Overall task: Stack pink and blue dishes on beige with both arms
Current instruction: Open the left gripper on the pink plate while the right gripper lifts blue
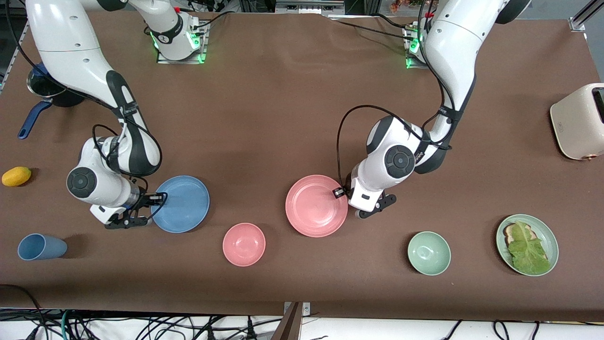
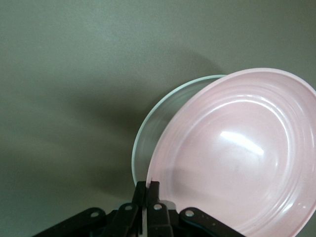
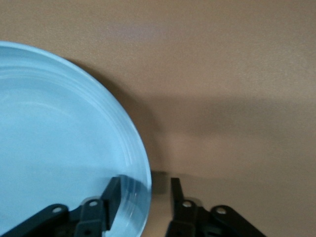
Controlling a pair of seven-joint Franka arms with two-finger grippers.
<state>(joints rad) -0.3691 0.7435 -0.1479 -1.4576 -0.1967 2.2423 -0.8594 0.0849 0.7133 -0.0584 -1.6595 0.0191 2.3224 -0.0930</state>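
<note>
The left gripper is clamped shut on the rim of the pink plate, which is held above the middle of the table. In the left wrist view, the pink plate is tilted, and a pale plate lies under it.

The right gripper straddles the rim of the blue plate, toward the right arm's end of the table. Its fingers stand one on each side of the blue plate's rim, with a gap remaining on the outer side.

A pink bowl lies between the two plates, nearer the front edge.
</note>
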